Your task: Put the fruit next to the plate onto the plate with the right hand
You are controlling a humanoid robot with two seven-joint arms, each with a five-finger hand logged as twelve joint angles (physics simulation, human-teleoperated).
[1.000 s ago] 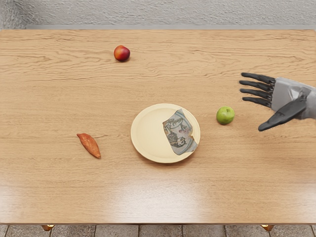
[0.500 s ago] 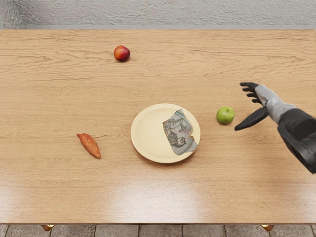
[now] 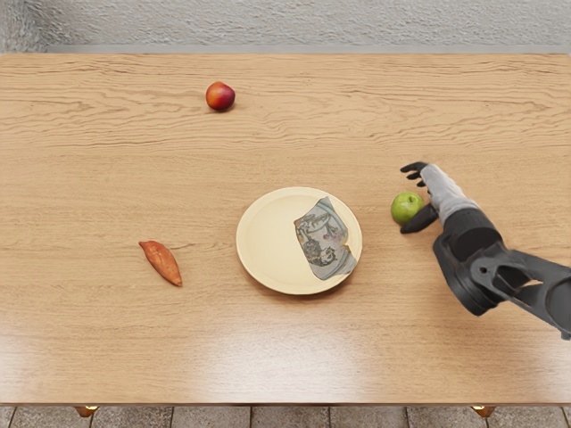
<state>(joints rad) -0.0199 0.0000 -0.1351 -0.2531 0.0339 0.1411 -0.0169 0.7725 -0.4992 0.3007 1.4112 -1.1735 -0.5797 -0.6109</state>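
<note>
A small green apple (image 3: pixel 406 208) lies on the table just right of the cream plate (image 3: pixel 272 241). The plate carries a patterned grey patch on its right half. My right hand (image 3: pixel 416 196) comes in from the right edge and sits right beside the apple. Its fingers are spread above the fruit and the thumb reaches toward the apple's lower right side. The hand is open and not closed on the apple; whether the thumb touches it I cannot tell. The left arm is out of view.
A red apple (image 3: pixel 219 95) lies at the far side, left of centre. An orange sweet potato (image 3: pixel 161 262) lies left of the plate. The wooden table (image 3: pixel 285 357) extends wide around them, and its front edge is near the bottom.
My right hand has moved left and turned, going from well right of the green apple to right beside it. The forearm has swung lower into view. The fruit has not moved.
</note>
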